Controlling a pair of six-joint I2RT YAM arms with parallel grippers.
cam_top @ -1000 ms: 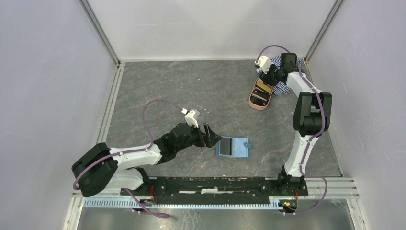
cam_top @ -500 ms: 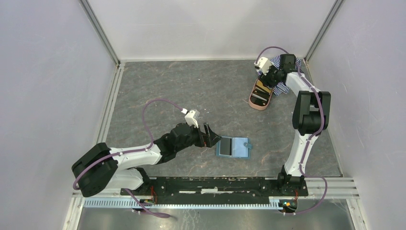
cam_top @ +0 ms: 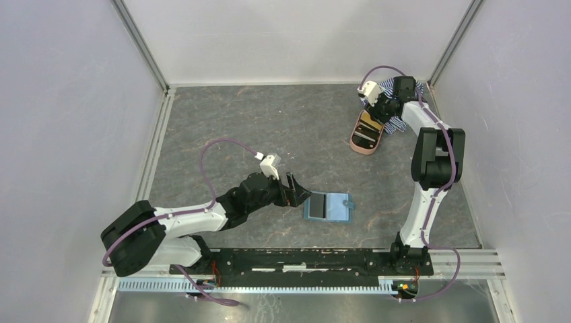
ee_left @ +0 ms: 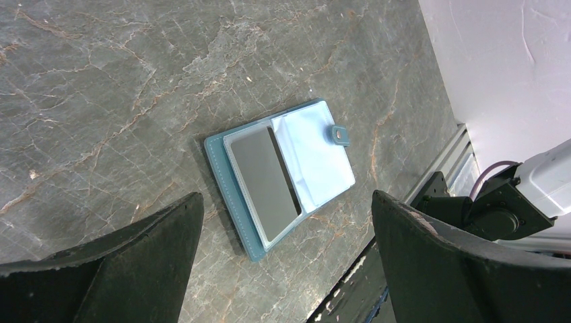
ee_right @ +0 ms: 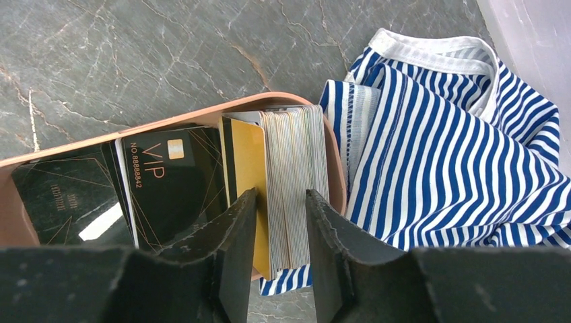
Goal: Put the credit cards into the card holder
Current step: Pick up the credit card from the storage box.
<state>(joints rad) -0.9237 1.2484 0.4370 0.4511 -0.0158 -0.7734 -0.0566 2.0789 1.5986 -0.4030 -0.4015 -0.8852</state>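
The teal card holder (cam_top: 328, 206) lies open on the table, a dark grey card (ee_left: 266, 182) in its left pocket and its pale blue inside (ee_left: 316, 151) showing. My left gripper (cam_top: 301, 193) hovers open just left of it, fingers spread wide with nothing between them (ee_left: 286, 196). At the far right, my right gripper (cam_top: 377, 111) reaches into the pink oval case (ee_right: 168, 121). Its jaws (ee_right: 281, 195) are pinched on part of an upright stack of credit cards (ee_right: 293, 148), gold card outermost. Black VIP cards (ee_right: 168, 182) lie flat beside the stack.
A blue-white striped cloth (ee_right: 438, 155) is bunched against the pink case's right end, near the back right corner post (cam_top: 444, 54). The black base rail (cam_top: 303, 259) runs along the near edge, close below the card holder.
My right gripper's jaws widened, then narrowed onto the card stack, and its wrist shifted slightly. The left arm and the card holder have not moved.
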